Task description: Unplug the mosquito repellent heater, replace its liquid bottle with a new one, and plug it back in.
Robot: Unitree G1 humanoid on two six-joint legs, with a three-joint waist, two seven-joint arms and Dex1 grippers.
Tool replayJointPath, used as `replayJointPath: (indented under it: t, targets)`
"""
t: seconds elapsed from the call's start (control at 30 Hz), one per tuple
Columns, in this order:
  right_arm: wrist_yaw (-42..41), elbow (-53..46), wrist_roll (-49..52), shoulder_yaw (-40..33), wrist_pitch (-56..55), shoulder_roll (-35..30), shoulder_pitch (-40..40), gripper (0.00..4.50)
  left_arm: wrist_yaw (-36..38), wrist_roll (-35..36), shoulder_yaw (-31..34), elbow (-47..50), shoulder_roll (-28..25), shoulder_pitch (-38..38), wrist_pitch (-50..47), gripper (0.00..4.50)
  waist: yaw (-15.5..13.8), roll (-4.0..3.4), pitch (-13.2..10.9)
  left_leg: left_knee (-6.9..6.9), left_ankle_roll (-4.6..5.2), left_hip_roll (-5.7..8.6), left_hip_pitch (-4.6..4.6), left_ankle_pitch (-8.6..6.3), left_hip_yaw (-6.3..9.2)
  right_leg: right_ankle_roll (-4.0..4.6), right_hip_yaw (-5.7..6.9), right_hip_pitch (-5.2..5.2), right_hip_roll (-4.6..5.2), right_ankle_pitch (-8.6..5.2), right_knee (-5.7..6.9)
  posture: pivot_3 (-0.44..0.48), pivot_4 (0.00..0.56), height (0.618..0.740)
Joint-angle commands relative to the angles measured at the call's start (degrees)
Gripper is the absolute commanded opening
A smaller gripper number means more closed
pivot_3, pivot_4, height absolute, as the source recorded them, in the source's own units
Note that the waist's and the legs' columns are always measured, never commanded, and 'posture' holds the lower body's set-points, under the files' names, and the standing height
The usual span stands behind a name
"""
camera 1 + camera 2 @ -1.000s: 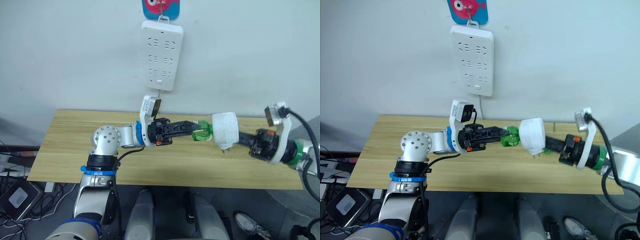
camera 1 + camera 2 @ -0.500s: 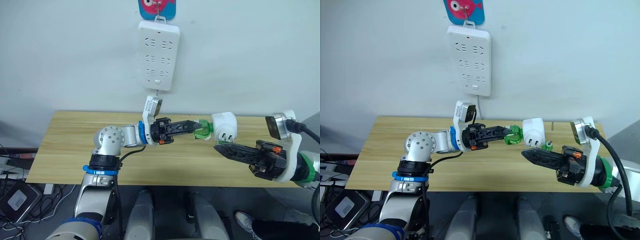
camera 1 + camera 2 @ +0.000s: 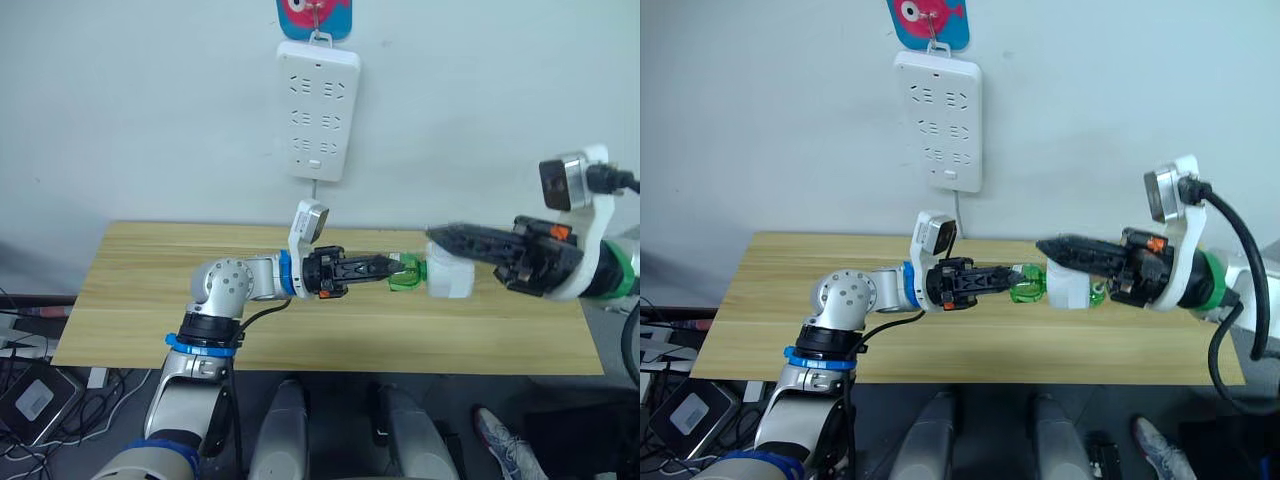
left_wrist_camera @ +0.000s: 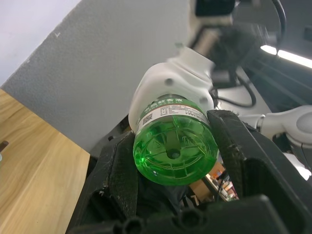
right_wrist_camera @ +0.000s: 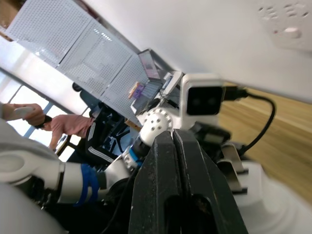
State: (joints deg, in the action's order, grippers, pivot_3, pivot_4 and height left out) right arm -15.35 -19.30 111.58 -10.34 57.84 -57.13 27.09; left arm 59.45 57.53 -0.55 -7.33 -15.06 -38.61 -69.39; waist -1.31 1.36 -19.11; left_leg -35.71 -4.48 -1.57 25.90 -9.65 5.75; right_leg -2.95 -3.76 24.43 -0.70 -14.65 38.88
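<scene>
The mosquito repellent heater (image 3: pixel 451 278), a small white rounded body, hangs above the table with a green liquid bottle (image 3: pixel 406 272) joined to its left end. My left gripper (image 3: pixel 398 268) is shut on the bottle; in the left wrist view the bottle (image 4: pixel 174 141) sits between the two black fingers (image 4: pixel 117 168), with the white heater (image 4: pixel 175 87) beyond it. My right gripper (image 3: pixel 436 236) is shut with nothing in it, and its fingers lie just over the heater's top. In the right wrist view the heater (image 5: pixel 273 204) and its two metal prongs (image 5: pixel 235 169) lie beside the closed fingers (image 5: pixel 170 161).
A long white power strip (image 3: pixel 322 110) hangs on the wall above the wooden table (image 3: pixel 140 300). A small green item (image 3: pixel 1098 290) lies on the table behind the heater. A person (image 5: pixel 63 124) sits far off in the right wrist view.
My right gripper let go of the heater, dropped below it, and has now risen over its top, fingers shut. The left gripper keeps the bottle with the heater on it, slightly lower.
</scene>
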Motion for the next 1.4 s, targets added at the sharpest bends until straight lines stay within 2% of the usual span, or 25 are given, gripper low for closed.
replayJointPath:
  t: [0.03,0.37,0.57,0.83,1.1,1.4]
  targets:
    - [3.5,3.0,1.4,-0.3,3.3,1.0,3.6,0.03,1.9,0.6,-0.5,2.1,-0.2,-0.1,0.3,2.26,0.0,0.0,0.0,0.01,0.0,0.0,0.0,0.0,0.0,0.0,0.0,0.0,0.0,0.0,0.0,0.12,0.31,0.74]
    - [11.8,10.2,1.4,0.2,7.1,0.7,4.9,0.03,2.4,1.2,-0.6,2.8,-0.4,0.3,-0.7,2.26,0.0,0.0,0.0,0.02,0.01,0.01,0.01,0.0,0.0,0.01,0.0,0.01,0.01,-0.01,-0.01,0.12,0.313,0.74]
    - [12.6,8.3,1.4,-0.7,7.5,-0.8,-2.5,0.03,1.6,1.8,0.6,1.8,0.1,-0.5,-1.3,2.26,0.0,0.0,0.0,0.04,0.02,0.01,0.03,-0.01,0.0,0.02,0.01,0.02,0.01,-0.02,-0.02,0.123,0.318,0.74]
    - [12.9,-1.9,1.4,-2.1,3.4,2.6,-14.4,0.03,0.4,1.8,2.4,-0.3,0.9,-2.0,-1.7,2.26,0.1,0.0,0.0,0.02,0.04,-0.01,0.02,-0.02,-0.01,0.02,-0.01,0.03,-0.02,-0.02,-0.01,0.124,0.32,0.74]
    - [8.3,-10.3,1.4,-3.7,-1.2,2.1,-21.3,0.03,-0.2,0.0,2.6,-2.1,1.2,-2.8,0.4,2.26,0.0,0.0,0.0,0.03,0.04,0.0,0.02,-0.02,-0.01,0.01,-0.01,0.03,-0.02,-0.03,-0.03,0.12,0.322,0.74]
    - [-2.1,-15.1,1.4,-3.2,-6.0,-4.2,-21.6,0.03,0.8,-1.8,1.3,-1.7,1.2,-2.1,1.7,2.26,0.0,0.0,0.0,0.03,0.04,0.0,0.02,-0.03,-0.02,0.03,-0.02,0.03,-0.01,-0.04,-0.06,0.114,0.316,0.74]
